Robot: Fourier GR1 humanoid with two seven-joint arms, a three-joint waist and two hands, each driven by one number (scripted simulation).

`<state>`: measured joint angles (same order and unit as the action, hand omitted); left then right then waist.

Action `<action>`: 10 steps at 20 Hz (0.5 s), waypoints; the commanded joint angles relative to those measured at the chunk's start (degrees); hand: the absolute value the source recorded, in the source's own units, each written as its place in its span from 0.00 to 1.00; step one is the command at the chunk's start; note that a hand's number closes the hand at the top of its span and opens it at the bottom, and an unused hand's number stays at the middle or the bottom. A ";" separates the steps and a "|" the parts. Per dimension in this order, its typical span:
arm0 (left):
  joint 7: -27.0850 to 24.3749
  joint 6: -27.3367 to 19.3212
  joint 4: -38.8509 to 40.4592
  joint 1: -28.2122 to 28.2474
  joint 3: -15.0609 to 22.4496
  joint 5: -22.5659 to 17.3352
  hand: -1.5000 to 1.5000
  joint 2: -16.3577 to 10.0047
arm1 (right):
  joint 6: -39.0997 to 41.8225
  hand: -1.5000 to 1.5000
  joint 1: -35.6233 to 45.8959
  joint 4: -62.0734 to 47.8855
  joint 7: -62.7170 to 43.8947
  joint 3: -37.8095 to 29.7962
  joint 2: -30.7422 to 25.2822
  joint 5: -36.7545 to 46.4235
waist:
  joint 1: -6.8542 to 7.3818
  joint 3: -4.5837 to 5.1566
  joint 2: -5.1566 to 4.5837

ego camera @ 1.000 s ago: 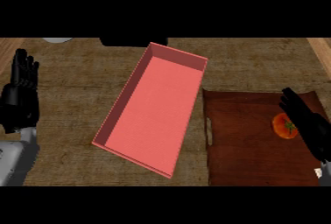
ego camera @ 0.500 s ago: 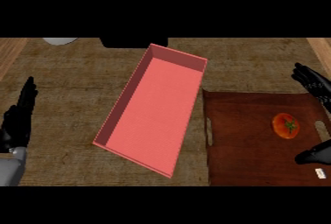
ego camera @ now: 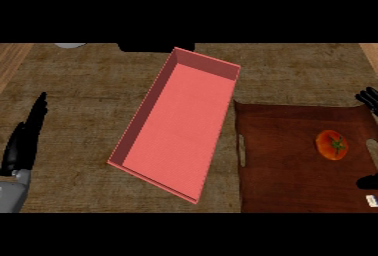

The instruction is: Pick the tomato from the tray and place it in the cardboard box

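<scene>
An orange-red tomato (ego camera: 332,145) with a green stem lies on the right part of the dark brown tray (ego camera: 284,175). The cardboard box (ego camera: 181,127), a long salmon-red open box, lies slanted across the middle, left of the tray. Only parts of my right hand (ego camera: 368,97) show at the right edge: fingertips above the tomato and the thumb below it. They stand wide apart, clear of the tomato, so the hand is open. My left hand (ego camera: 24,141) rests at the left edge with straight fingers pointing up, holding nothing.
The tray has pale handles on its left side (ego camera: 241,150) and right side (ego camera: 369,147). A small white tag (ego camera: 370,200) lies at its lower right corner. A grey object (ego camera: 71,45) and a black one (ego camera: 156,47) sit at the counter's far edge.
My right hand has moved right and spread, leaving the tomato uncovered and still on the tray. My left hand has sunk lower and turned edge-on at the left.
</scene>
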<state>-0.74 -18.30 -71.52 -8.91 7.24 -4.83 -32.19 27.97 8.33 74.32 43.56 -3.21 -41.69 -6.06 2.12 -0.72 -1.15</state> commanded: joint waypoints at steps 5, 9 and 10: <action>0.99 -0.40 -0.45 -0.34 1.33 2.06 0.50 0.01 | -5.32 0.00 2.82 -8.39 20.50 3.80 -11.30 18.31 | 1.01 0.24 0.13; 2.05 1.11 -2.56 0.17 0.90 1.12 0.50 -0.69 | -10.89 0.00 5.68 -13.43 23.45 9.23 -13.16 26.27 | 2.05 0.33 0.29; 1.92 0.07 -1.30 -0.06 1.13 2.05 0.50 0.02 | -11.42 0.00 4.85 -12.90 25.56 10.52 -14.70 28.02 | 0.72 0.43 0.42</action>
<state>0.42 -17.87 -72.15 -9.02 8.19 -3.50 -32.15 15.65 12.17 65.74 56.08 3.74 -52.88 14.79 3.15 -0.39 -0.94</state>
